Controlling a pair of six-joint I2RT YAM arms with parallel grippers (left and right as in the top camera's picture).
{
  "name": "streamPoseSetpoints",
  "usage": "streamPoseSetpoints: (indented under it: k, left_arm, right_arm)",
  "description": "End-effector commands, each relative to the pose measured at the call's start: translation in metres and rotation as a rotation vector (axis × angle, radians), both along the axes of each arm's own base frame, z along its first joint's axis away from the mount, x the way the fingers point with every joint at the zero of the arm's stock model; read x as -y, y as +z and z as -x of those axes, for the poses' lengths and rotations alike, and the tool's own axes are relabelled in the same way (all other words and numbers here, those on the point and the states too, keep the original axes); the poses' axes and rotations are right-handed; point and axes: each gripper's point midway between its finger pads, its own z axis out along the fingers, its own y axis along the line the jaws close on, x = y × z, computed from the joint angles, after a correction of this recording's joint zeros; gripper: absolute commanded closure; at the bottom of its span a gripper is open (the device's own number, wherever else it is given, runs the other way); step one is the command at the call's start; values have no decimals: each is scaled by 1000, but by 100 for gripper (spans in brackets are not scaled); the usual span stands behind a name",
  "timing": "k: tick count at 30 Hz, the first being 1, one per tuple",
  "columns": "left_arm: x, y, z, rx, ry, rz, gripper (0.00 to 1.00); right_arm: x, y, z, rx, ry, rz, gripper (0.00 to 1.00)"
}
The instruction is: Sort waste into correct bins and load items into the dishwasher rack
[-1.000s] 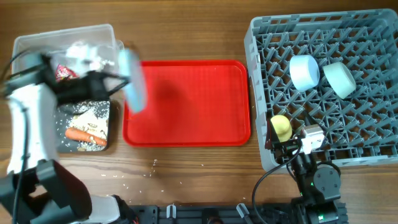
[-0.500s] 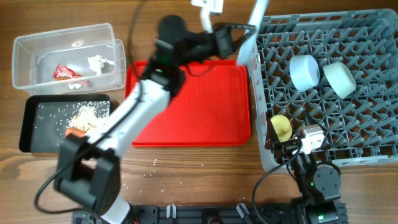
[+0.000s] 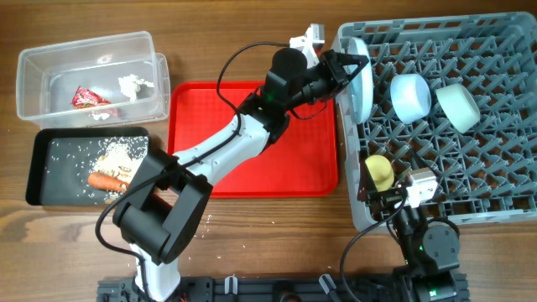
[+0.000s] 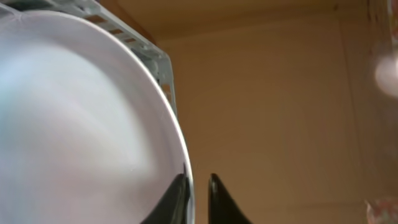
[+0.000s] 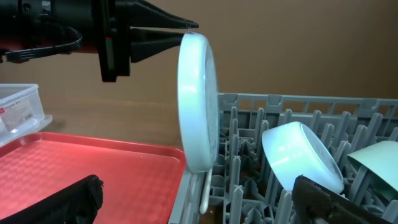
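The plate [image 3: 360, 88] stands on edge at the left gripper [image 3: 352, 65], its rim between the fingers, over the nearest edge of the rack [image 3: 470, 193]. Beyond the gripper, deeper in the rack, lie the nearer bowl [image 3: 411, 96] and the farther bowl [image 3: 458, 106]. The cup [image 3: 379, 172] sits nearer the front of the bench [image 3: 268, 226]. Behind the gripper lies the serving tray [image 3: 252, 159], with the tub [image 3: 33, 84] and shallow tray [image 3: 59, 164] farther behind.

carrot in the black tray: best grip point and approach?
Mid-body of the carrot, from straight above, jaws across its narrow width. It lies flat, long axis roughly left-right, in the walled black tray among rice scraps, so side approach looks blocked.
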Motion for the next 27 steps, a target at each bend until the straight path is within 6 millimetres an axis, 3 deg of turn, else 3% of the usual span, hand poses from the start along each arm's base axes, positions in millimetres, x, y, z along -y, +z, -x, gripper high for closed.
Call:
streamPoseSetpoints:
  k: [1, 5, 10, 11, 13, 15, 18, 23, 27]
  left_arm:
    - [-9, 1, -12, 71, 47, -35, 1]
    - [-40, -5, -21, 138, 62, -195, 1]
    - [-131, 12, -3, 138, 57, -458, 0]
    - [-151, 24, 7, 157, 63, -502, 0]
    - [-172, 43, 25, 231, 55, -568, 0]
    - [-198, 78, 57, 347, 53, -632, 0]
    - [-233, 103, 89, 436, 107, -734, 0]
    - [-319, 114, 127, 378, 380, -977, 0]
    - [-357, 103, 156, 303, 442, -1102, 0]
  right_arm:
    - [3, 2, 0, 9, -17, -15, 0]
    - [3, 2, 0, 9, -17, -15, 0]
    - [3, 2, 0, 9, -17, -15, 0]
    - [3, 2, 0, 9, -17, -15, 0]
    - [3, 2, 0, 9, -17, -15, 0]
    - [3, 2, 0, 9, -17, -15, 0]
    - [3, 2, 0, 9, -17, -15, 0]
    - [3, 2, 0, 9, -17, -15, 0]
    - [3, 2, 0, 9, -17, -15, 0]
